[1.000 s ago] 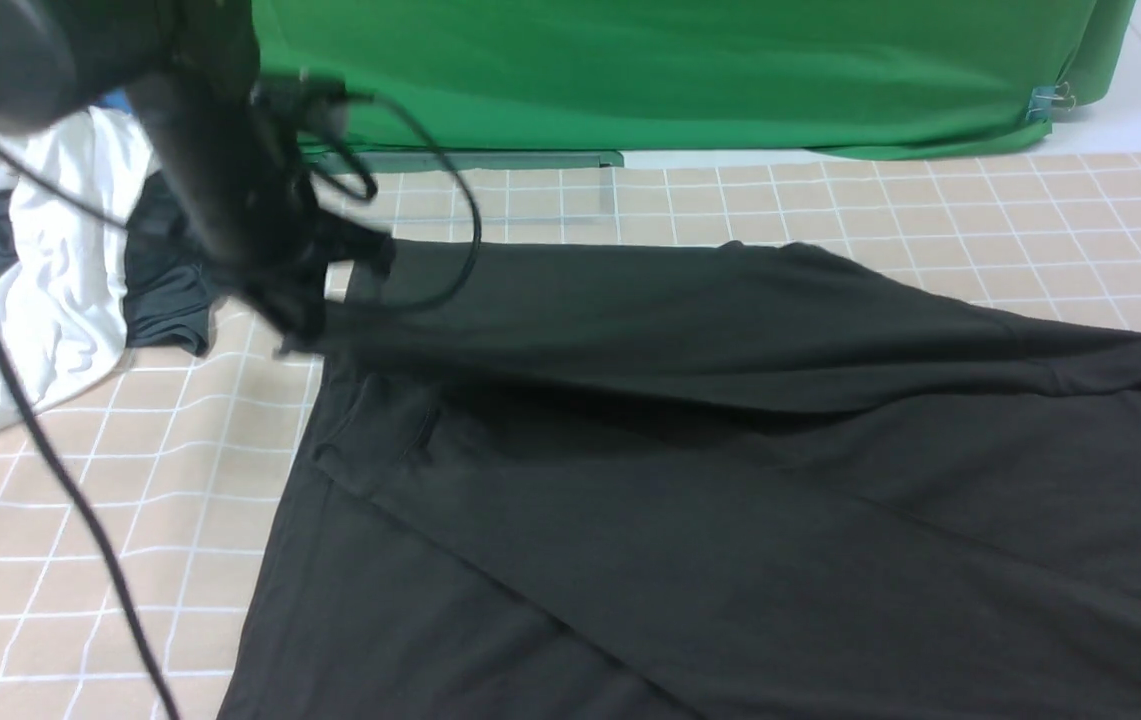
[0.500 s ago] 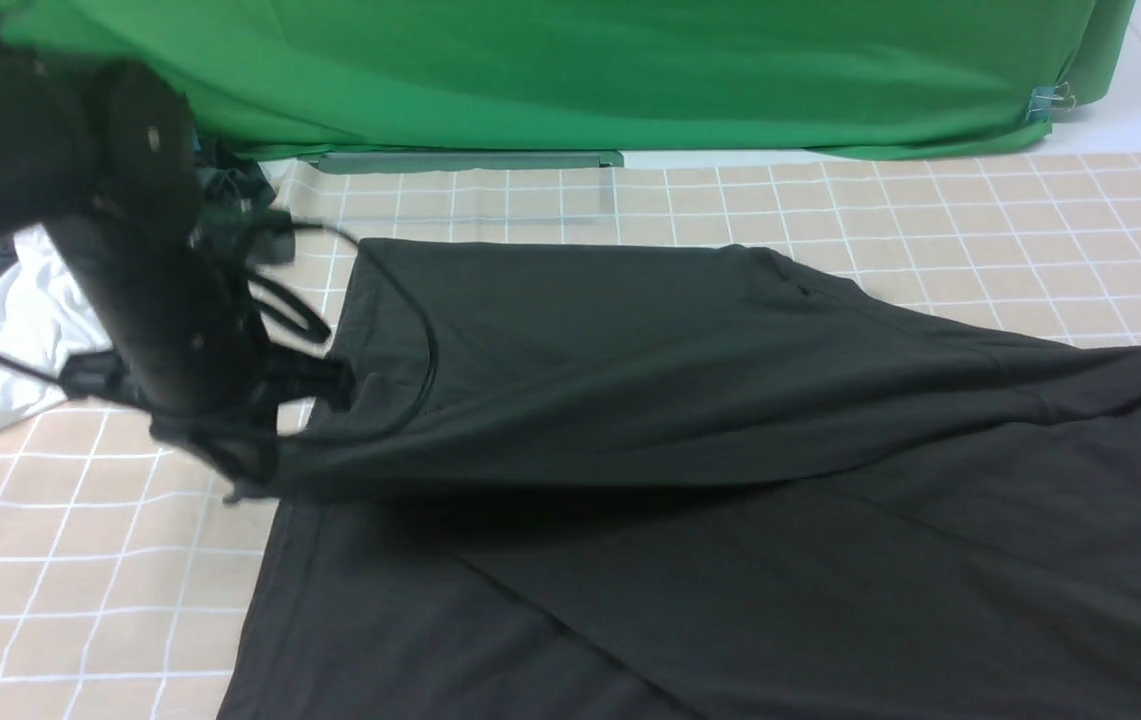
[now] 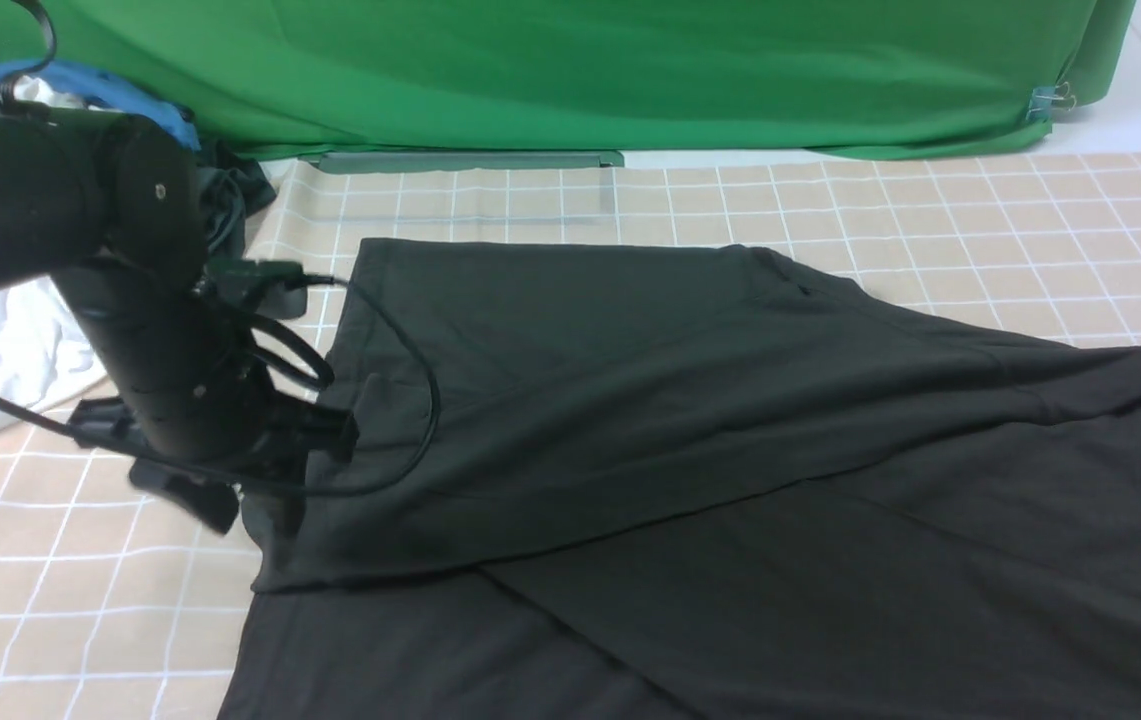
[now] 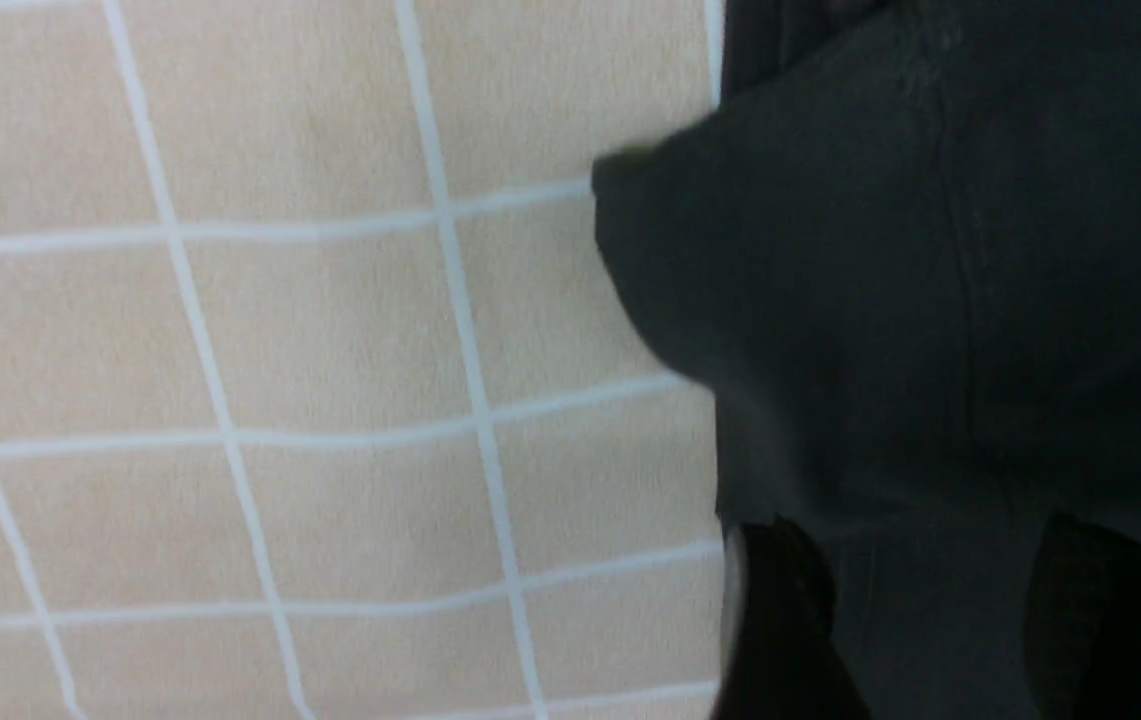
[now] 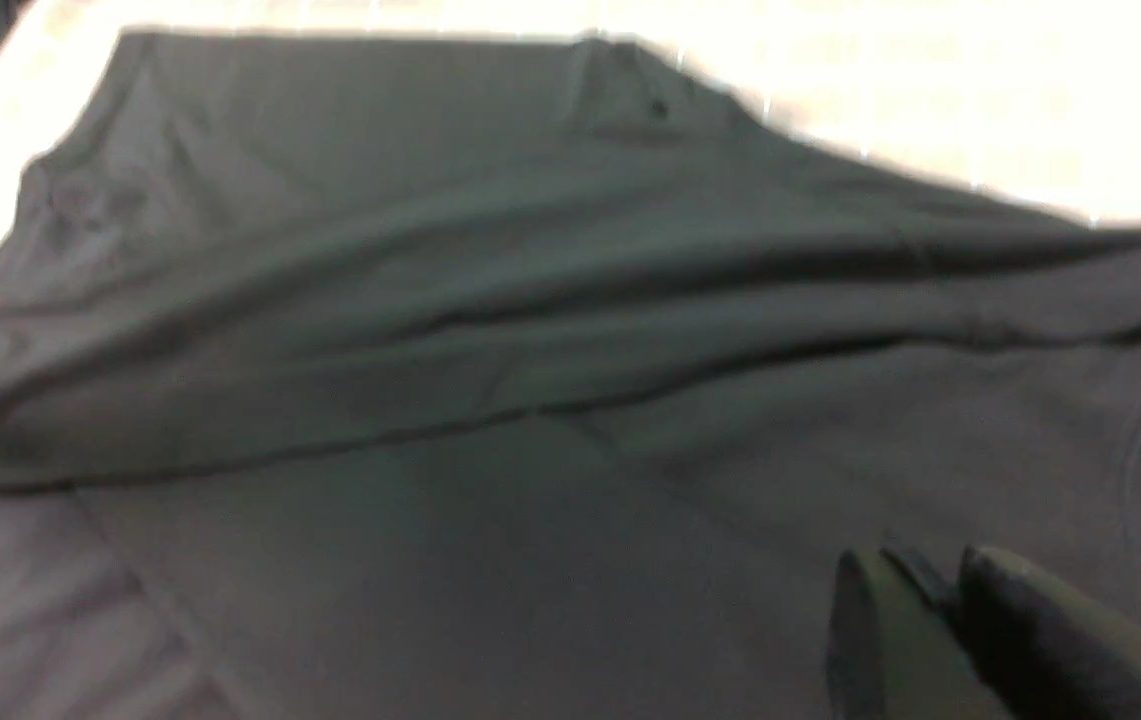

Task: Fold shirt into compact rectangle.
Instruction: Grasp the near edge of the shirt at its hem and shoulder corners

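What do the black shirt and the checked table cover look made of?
Shirt: soft matte knit, likely cotton jersey; it lies in limp folds without sheen. Table cover: beige with white grid, probably matte woven cloth, though printed vinyl is possible.

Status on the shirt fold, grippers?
Left gripper open over folded hem corner of shirt. Right gripper over shirt, fingers close together, grip unclear. Far side folded over. Garment heap left of shirt, not obstructing.
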